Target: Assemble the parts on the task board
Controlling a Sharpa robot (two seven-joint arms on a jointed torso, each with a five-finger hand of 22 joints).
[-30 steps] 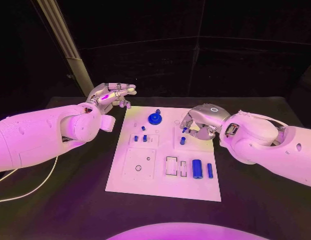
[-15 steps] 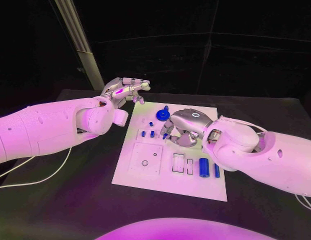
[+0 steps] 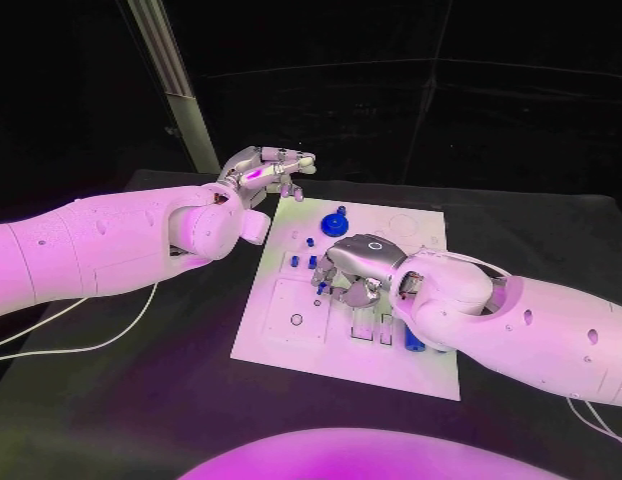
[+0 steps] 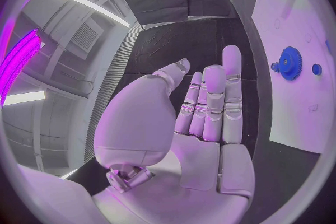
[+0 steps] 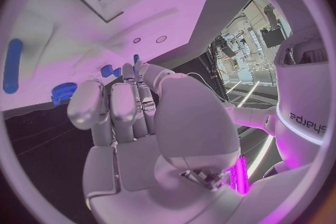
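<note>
Since a second earlier we saw the right robot hand (image 3: pixel 352 272) cross the board (image 3: pixel 290 340) toward its pegs (image 3: pixel 303 262), fingers curled, holding a small blue peg; left robot hand (image 3: pixel 265 172) hovered beyond it, loosely open, empty.

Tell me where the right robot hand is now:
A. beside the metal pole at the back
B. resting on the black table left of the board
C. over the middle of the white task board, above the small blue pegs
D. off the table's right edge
C: in the head view the right robot hand hangs over the middle of the white rectangular task board, beside small blue pegs; the left robot hand is off the board's far left corner.
</note>
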